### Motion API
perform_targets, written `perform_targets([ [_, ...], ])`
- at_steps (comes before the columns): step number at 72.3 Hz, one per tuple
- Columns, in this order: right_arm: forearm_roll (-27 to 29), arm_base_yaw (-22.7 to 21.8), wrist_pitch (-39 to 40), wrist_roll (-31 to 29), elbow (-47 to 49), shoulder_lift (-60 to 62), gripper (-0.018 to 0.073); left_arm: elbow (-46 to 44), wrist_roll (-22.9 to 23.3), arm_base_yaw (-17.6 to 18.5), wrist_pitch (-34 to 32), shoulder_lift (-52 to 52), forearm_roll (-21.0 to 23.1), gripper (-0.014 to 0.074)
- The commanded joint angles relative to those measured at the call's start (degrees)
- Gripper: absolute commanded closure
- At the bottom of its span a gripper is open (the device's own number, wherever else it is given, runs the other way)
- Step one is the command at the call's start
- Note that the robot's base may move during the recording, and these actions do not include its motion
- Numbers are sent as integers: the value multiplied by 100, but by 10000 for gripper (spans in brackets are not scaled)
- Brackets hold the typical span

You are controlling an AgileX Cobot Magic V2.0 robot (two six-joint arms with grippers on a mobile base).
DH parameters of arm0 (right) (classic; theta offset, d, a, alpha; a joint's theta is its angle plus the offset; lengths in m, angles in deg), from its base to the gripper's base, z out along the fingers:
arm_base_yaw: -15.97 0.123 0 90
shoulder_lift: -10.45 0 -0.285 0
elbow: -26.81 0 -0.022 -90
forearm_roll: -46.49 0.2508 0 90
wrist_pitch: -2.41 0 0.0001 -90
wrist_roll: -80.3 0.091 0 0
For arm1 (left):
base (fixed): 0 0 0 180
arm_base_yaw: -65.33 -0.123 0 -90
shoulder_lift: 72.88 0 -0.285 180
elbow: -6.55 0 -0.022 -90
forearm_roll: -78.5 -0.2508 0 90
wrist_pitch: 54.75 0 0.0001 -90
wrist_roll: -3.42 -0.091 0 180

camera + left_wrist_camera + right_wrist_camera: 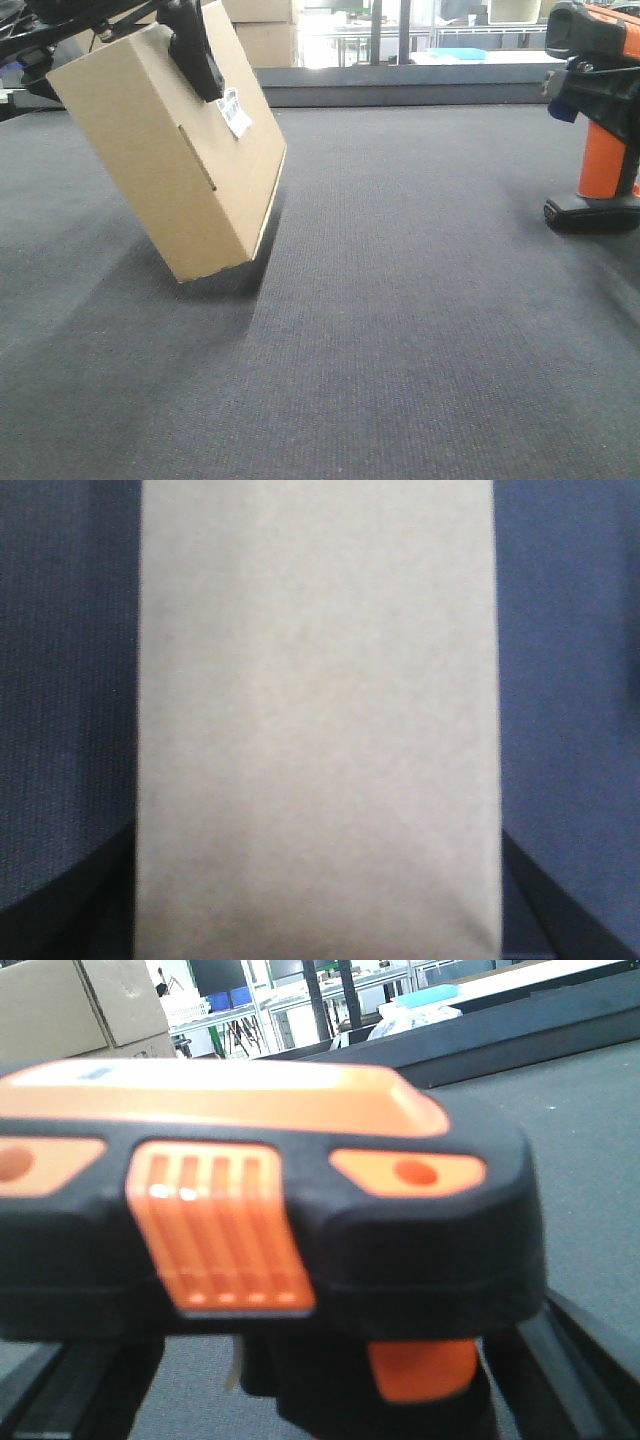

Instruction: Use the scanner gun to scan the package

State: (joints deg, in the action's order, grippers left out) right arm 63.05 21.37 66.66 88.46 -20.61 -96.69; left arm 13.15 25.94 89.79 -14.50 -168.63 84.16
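Plain brown package (165, 165) (white sticker (236, 112)), tilted.

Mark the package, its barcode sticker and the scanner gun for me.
package (140, 140): front-facing view, on its plain brown face.
barcode sticker (236, 112): front-facing view, middle of the white label.
scanner gun (606, 165): front-facing view, on its orange handle.

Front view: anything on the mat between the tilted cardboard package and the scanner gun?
Nothing visible. Only bare dark grey mat lies between the small brown cardboard package, tilted at left, and the orange-and-black pistol-shaped scanner gun at the right edge.
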Motion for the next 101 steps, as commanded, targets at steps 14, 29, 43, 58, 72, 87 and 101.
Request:
perform_targets([
  [14, 67, -8, 48, -38, 42, -15, 0, -14, -3, 43, -58, 65, 2, 708],
  [29, 192, -19, 26, -38, 42, -15, 99, -14, -3, 43, -58, 65, 2, 708],
  [43, 341, -19, -95, -38, 42, -15, 459, -14, -3, 43, -58, 65, 2, 708],
  [58, 341, -19, -72, -58, 42, 37, 725, -14, -3, 43, -58, 65, 2, 708],
  [72, 341, -19, -316, -1214, -16, 547, 713, -14, -3, 43, -35, 65, 141, 708],
  [87, 228, -19, -967, -2396, -40, 1396, 713, -14, 19, 43, -35, 65, 370, 708],
  [101, 216, -19, -1941, -3700, -53, 2061, 713, -14, 47, 43, -131, 65, 436, 708],
])
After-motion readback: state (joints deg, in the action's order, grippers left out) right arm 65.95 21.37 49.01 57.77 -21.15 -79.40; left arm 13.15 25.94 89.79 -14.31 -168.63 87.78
